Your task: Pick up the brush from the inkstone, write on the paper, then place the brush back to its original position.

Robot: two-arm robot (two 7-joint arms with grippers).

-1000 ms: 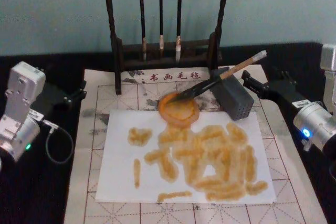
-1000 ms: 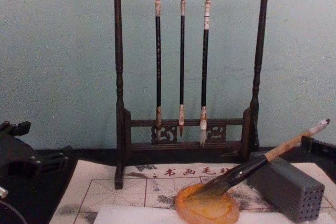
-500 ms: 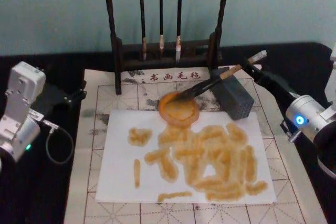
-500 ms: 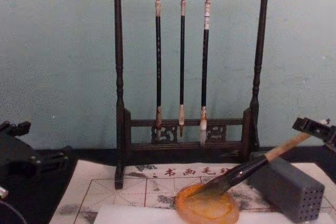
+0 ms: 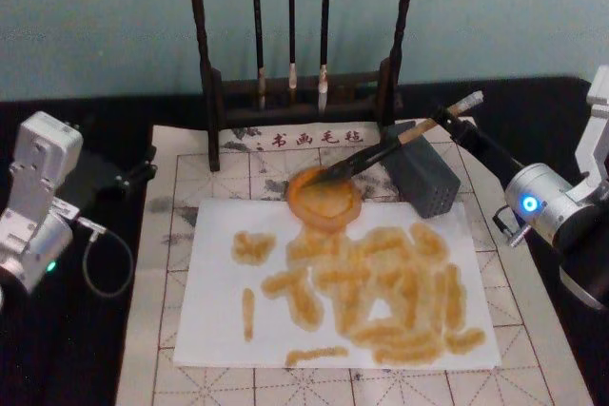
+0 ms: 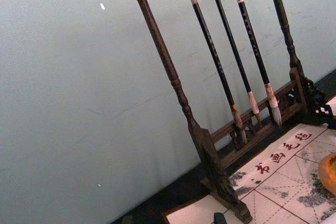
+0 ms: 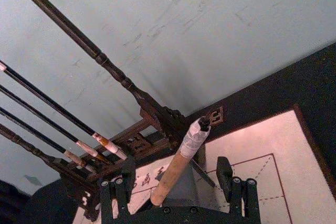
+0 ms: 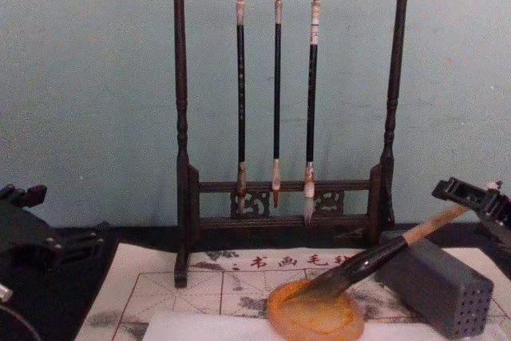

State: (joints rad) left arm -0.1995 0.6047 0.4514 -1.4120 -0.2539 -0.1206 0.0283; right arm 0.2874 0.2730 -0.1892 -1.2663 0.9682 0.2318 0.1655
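Note:
The brush (image 5: 381,152) lies slanted, its dark bristles in the orange inkstone (image 5: 324,202) and its tan handle propped on a grey block (image 5: 426,178). My right gripper (image 5: 455,130) is open at the upper handle. In the right wrist view the handle (image 7: 176,174) runs between the gripper's two fingers (image 7: 224,174) without touching them. The chest view shows that gripper (image 8: 471,197) in front of the brush's upper handle. In front of the inkstone lies the white paper (image 5: 219,330), covered in amber strokes. My left gripper (image 5: 138,168) stays parked open at the left, off the mat.
A dark wooden rack (image 5: 214,92) with three thin hanging brushes (image 5: 291,16) stands behind the inkstone. A beige mat (image 5: 171,197) with red grid lines lies under everything. A loose cable (image 5: 105,263) hangs by the left arm.
My right gripper has swung in from the right edge to the brush's upper handle and now straddles it. The brush, the inkstone and the left arm have not moved.

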